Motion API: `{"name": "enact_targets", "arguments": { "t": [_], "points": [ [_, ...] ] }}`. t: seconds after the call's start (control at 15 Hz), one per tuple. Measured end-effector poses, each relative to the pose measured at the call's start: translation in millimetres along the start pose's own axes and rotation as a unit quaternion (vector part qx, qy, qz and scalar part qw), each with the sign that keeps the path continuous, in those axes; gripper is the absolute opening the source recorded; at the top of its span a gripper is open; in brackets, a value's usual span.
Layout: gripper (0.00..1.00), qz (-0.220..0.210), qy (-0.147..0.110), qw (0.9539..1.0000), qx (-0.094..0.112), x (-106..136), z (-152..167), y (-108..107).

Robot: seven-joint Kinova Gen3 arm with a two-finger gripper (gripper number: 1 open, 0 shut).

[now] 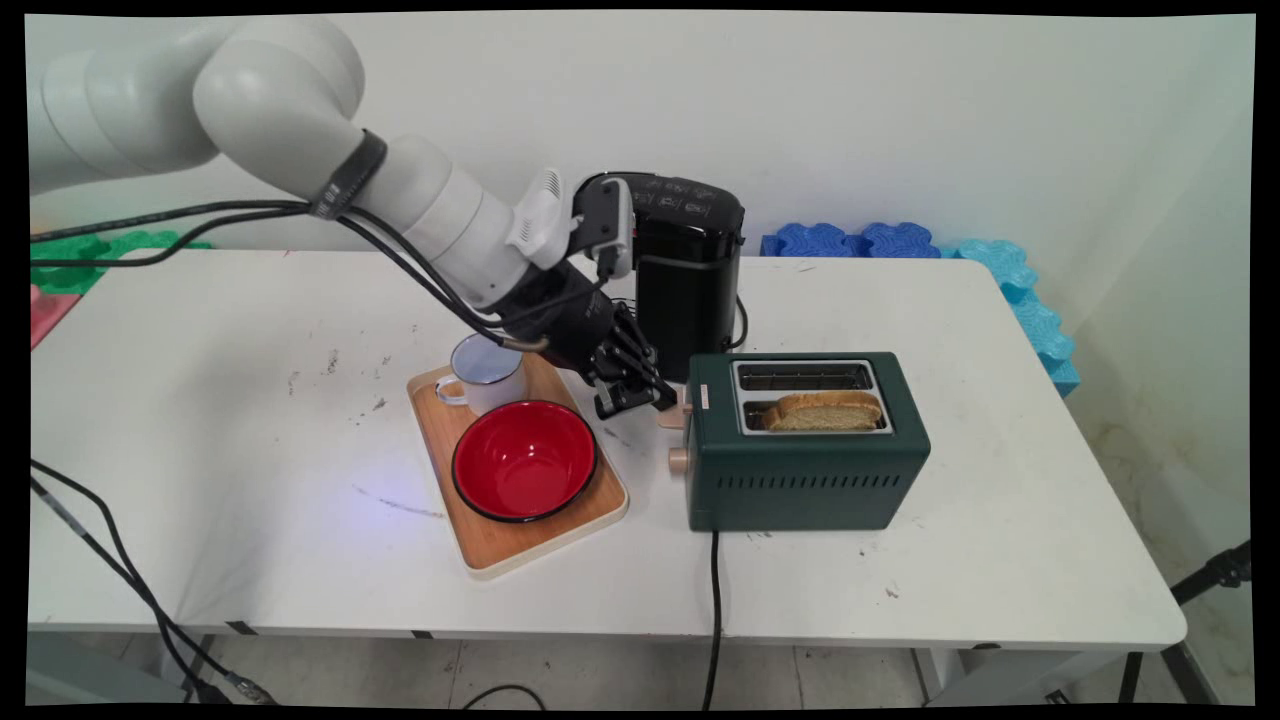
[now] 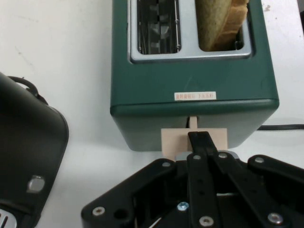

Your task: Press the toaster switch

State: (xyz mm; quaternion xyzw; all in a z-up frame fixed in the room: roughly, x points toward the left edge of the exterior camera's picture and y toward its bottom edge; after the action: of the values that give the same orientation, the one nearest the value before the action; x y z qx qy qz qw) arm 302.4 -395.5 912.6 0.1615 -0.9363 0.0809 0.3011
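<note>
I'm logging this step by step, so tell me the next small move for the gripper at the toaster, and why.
Probably a short press straight down on the lever. The gripper is shut, its fingertips resting on the beige lever at the end of the green toaster. A slice of bread sits high in the near slot, so it looks not yet lowered.

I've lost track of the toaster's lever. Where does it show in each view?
Main view: the beige lever sticks out of the green toaster's left end face, right at the pincer, above the round knob.
Hand view: the lever lies low at centre, a pale tab against the toaster's near end, a black finger over it.
Shared landmark: the bread slice in one slot.
</note>
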Motion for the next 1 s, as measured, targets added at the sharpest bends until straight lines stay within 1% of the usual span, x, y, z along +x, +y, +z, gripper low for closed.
{"name": "enact_targets", "arguments": {
  "t": [0.53, 1.0],
  "points": [
    [0.00, -0.003, -0.002, 1.0000, 0.006, -2.9, 18.2, 0.5],
    [0.00, -0.006, -0.006, 0.9999, 0.006, -11.5, 28.8, 2.3]
  ]
}}
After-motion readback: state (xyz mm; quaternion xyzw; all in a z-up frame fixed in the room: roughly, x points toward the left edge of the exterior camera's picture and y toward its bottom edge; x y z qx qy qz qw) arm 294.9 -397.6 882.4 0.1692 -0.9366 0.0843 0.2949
